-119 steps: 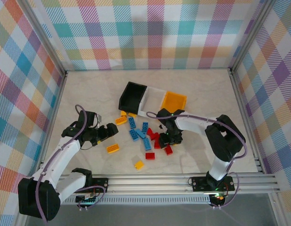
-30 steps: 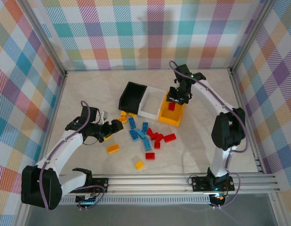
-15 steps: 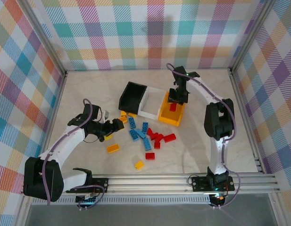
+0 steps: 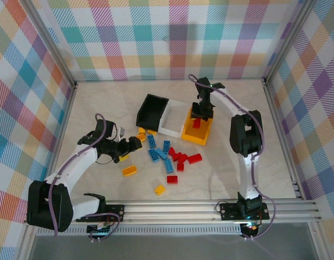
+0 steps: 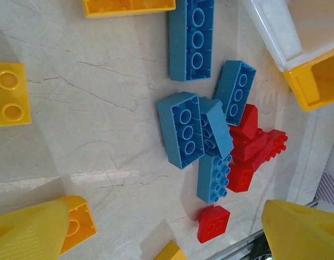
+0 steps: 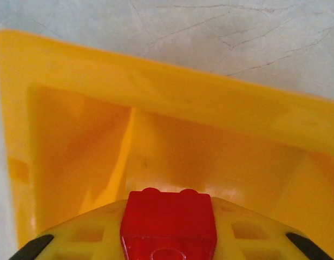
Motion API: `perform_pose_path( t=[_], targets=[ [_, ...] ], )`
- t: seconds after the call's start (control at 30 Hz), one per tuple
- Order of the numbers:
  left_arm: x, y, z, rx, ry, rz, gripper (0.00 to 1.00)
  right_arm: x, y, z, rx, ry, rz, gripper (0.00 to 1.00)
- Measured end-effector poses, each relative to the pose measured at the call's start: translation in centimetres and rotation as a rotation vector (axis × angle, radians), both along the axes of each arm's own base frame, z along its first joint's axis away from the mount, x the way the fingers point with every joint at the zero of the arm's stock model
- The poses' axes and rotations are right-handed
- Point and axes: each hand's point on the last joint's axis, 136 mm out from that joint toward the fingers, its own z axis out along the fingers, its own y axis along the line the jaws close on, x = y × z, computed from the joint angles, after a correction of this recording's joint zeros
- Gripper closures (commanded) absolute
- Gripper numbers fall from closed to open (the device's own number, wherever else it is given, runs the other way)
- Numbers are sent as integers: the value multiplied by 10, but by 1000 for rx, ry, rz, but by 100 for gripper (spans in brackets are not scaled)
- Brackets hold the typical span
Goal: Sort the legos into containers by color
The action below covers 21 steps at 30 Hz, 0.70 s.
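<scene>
- Right gripper [image 4: 202, 112]: closed on a red brick [image 6: 168, 225], which is held inside the mouth of the yellow-orange bin [image 4: 195, 138]. The bin's inner walls are seen beyond the brick in the right wrist view.
- Bins: a row is formed by the black bin [image 4: 149, 111], the white bin [image 4: 175, 118] and the yellow-orange bin, each touching the next. Black is at the 9 o'clock end, yellow-orange at the 3 o'clock end.
- Left gripper [image 4: 129, 146]: spread wide with nothing between the fingers, low over the table [image 4: 102, 108], at 9 o'clock of the loose pile.
- Loose pile, at 6 o'clock of the bins: blue bricks [image 4: 161, 154] are clustered together, with red bricks [image 4: 182, 160] touching them at 3 o'clock.
- Yellow bricks [image 4: 129, 171]: scattered at 7 o'clock of the blue cluster.
</scene>
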Motion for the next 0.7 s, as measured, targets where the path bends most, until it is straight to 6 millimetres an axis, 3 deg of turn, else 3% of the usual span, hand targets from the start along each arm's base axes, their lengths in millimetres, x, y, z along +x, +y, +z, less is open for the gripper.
perform_pose_path(
  t=[0.5,0.7],
  targets=[
    [2,4,4,18,-22,22,8,-2,-3,-2,-2,14,1,49],
    [2,5,8,15,-32,38,8,-6,-4,1,-7,26,1,47]
  ],
)
